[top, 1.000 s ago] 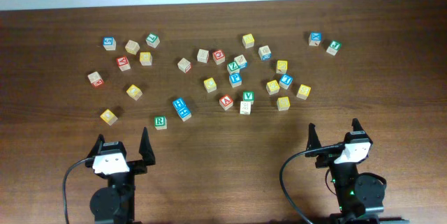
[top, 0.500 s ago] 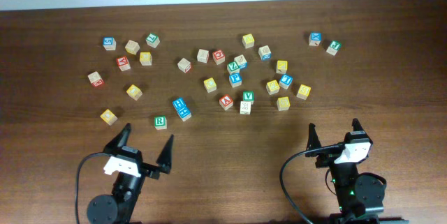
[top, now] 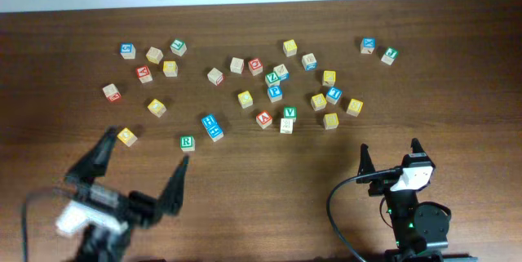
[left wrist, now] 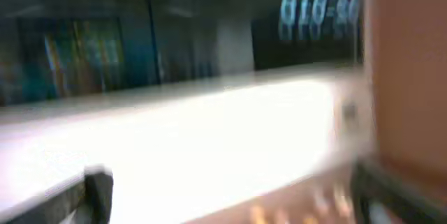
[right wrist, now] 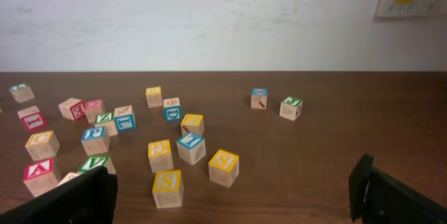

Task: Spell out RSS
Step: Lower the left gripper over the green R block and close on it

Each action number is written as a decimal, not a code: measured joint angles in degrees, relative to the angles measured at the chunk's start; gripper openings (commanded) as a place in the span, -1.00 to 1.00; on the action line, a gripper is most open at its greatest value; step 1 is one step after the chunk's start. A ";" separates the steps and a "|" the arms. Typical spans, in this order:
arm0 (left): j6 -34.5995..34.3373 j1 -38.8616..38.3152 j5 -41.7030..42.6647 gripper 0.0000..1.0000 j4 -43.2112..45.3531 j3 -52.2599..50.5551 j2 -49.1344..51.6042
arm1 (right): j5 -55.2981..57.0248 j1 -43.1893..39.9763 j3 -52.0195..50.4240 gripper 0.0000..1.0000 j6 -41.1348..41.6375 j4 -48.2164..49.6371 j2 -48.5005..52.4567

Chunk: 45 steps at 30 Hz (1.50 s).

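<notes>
R block [top: 187, 142] sits well below, ahead and right of the left tool [top: 146, 150], spread wide and empty; right tool [top: 390, 148], likewise parted, is well apart.

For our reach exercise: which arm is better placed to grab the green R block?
Left. The left gripper, open, is high up on the R block's side; the right gripper sits far off to the other side.

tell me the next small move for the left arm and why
Probably swing the left tool a little toward its right, centring it over the green R block. The tool is spread wide and holds nothing, and the R sits well below and off to that side, not between the jaws. RSS starts with R.
</notes>
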 measured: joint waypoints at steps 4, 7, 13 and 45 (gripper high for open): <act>0.22 0.09 5.99 0.98 -27.54 19.26 19.28 | 0.00 0.00 0.00 0.97 0.00 0.04 -0.11; -0.44 0.11 8.46 0.98 -29.64 21.16 25.88 | 0.00 0.00 0.00 0.97 0.02 0.04 -0.11; -1.07 0.15 -2.56 0.98 -64.32 48.35 49.94 | 0.00 0.00 0.00 0.97 0.02 0.04 -0.11; -13.79 -8.35 -25.55 0.47 -36.04 23.52 89.15 | 0.00 0.00 0.00 0.97 0.00 0.04 -0.11</act>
